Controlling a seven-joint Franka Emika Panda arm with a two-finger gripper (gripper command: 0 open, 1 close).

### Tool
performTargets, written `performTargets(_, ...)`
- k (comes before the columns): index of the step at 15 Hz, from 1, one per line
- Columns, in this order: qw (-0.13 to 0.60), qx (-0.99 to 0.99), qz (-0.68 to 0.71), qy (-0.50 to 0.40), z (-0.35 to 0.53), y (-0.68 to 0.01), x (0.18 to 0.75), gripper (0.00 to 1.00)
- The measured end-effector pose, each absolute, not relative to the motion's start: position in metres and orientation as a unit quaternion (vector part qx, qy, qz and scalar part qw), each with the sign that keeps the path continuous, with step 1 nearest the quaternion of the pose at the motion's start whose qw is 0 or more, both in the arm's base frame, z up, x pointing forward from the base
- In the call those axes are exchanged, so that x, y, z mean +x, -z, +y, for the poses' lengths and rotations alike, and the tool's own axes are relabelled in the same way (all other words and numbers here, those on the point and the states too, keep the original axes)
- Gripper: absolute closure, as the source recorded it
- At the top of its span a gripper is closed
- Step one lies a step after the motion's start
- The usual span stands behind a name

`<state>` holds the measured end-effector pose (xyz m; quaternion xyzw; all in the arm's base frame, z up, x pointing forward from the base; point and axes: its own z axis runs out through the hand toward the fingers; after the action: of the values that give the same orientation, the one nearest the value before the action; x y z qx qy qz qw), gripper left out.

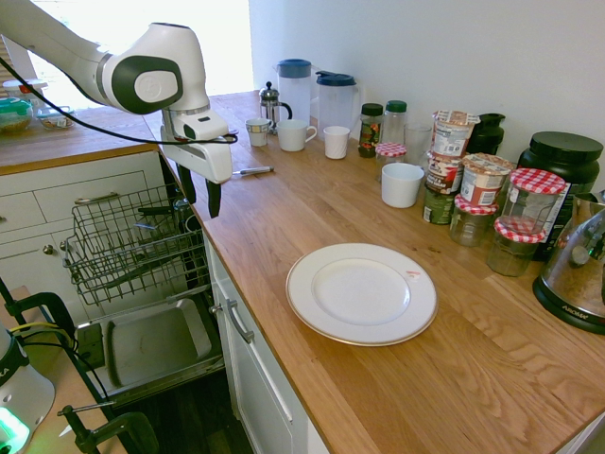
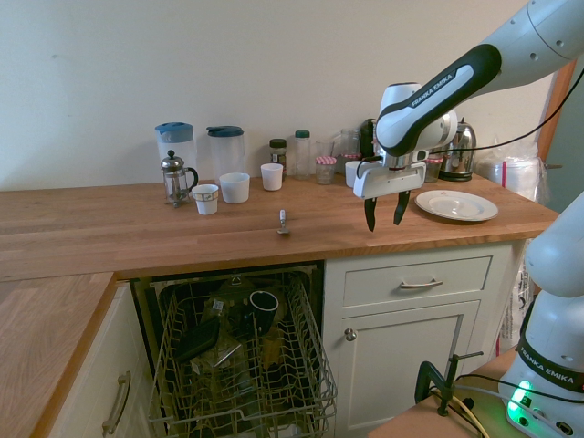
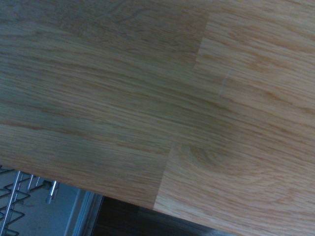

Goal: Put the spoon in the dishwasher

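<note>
Gripper: pointing down above wooden countertop near its front edge, fingers spread, nothing betw. them
Spoon: lying flat on countertop, apart from gripper, betw. it and white cups by French press
Dishwasher: below counter, wire rack pulled out w/ dark cup and other items inside; door panel folded down
White plate: on countertop, empty
Wrist view: wood grain, counter edge, bit of rack

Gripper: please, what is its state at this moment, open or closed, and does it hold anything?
Gripper: open, holding nothing, above the wooden counter; the spoon lies apart on it.
</note>
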<state>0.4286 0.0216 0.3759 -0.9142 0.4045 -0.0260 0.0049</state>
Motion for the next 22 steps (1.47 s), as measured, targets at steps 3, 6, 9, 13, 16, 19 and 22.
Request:
performTargets(3,0.008,-0.912,0.409,0.027,0.022,-0.377,0.43,0.0)
performTargets(6,0.04,-0.893,0.447,0.034,0.037,-0.393,0.443,0.0)
performTargets(9,0.059,-0.862,0.501,0.051,0.091,-0.405,0.471,0.0)
performTargets(13,0.049,-0.809,0.577,0.1,0.132,-0.418,0.535,0.0)
performTargets(16,0.046,-0.796,0.596,0.092,0.173,-0.399,0.583,0.0)
performTargets(19,0.048,-0.79,0.604,0.087,0.195,-0.389,0.62,0.0)
performTargets(22,0.041,-0.785,0.612,0.083,0.198,-0.382,0.643,0.0)
